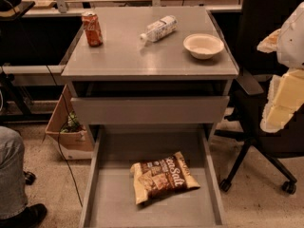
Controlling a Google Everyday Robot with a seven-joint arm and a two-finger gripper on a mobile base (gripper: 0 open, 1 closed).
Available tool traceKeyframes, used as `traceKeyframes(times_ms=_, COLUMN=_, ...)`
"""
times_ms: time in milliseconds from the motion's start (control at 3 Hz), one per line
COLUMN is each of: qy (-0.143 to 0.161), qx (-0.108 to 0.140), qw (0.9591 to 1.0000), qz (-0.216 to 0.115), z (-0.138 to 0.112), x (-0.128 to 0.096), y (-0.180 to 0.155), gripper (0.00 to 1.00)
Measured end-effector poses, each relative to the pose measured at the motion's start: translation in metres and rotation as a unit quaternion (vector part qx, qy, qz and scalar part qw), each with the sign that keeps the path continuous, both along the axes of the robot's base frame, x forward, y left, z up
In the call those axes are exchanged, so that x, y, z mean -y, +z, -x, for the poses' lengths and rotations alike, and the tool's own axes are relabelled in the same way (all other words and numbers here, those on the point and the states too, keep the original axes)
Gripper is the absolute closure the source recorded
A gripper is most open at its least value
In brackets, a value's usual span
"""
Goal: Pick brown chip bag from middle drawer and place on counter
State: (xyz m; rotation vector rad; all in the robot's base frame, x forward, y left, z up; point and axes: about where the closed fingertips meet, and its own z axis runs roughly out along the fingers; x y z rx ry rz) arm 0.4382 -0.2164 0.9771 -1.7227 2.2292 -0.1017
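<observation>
Brown chip bag point(163, 177) lies flat on the floor of the middle drawer point(114, 198), front and below the counter's front edge, slightly right of that edge's midpoint, "Sea Salt" script facing up. Nothing is touching the bag.

Counter point(128, 56): grey top of the cabinet, three items on it. The middle drawer is pulled fully out past the front edge, its floor bare apart from the bag. Upper drawer point(149, 109), with a plain grey front, sits just under the front edge and is slightly out.

Black office chair point(266, 13) stands beyond the right edge. Gripper point(284, 99), cream and white, hangs off the right edge near the front right corner, in front of the chair, well apart from the bag and holding nothing visible; it is spread wide open.

Cardboard box point(66, 132) sits on the floor below the left edge. Plastic bottle point(158, 28) lies on its side near the back edge, about centre. White bowl point(203, 45) sits upright near the right edge. Red can point(92, 28) stands upright near the back left corner.
</observation>
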Motion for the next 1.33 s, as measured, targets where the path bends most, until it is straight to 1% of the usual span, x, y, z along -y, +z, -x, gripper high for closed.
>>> traceKeyframes(times_ms=333, qy=0.0, qx=0.0, qw=1.0, qz=0.0, z=0.0, x=0.0, y=0.0, gripper=0.0)
traceKeyframes(times_ms=667, qy=0.01, qx=-0.009, qw=0.9996, qz=-0.026, z=-0.027, x=-0.01, y=-0.054, gripper=0.0)
traceKeyframes(times_ms=1000, qy=0.019, qx=-0.015, qw=0.998, qz=-0.058, z=-0.055, x=-0.018, y=-0.111, gripper=0.0)
traceKeyframes(times_ms=1333, qy=0.041, qx=-0.034, qw=0.9926, qz=-0.11, z=-0.069, x=-0.021, y=-0.198, gripper=0.0)
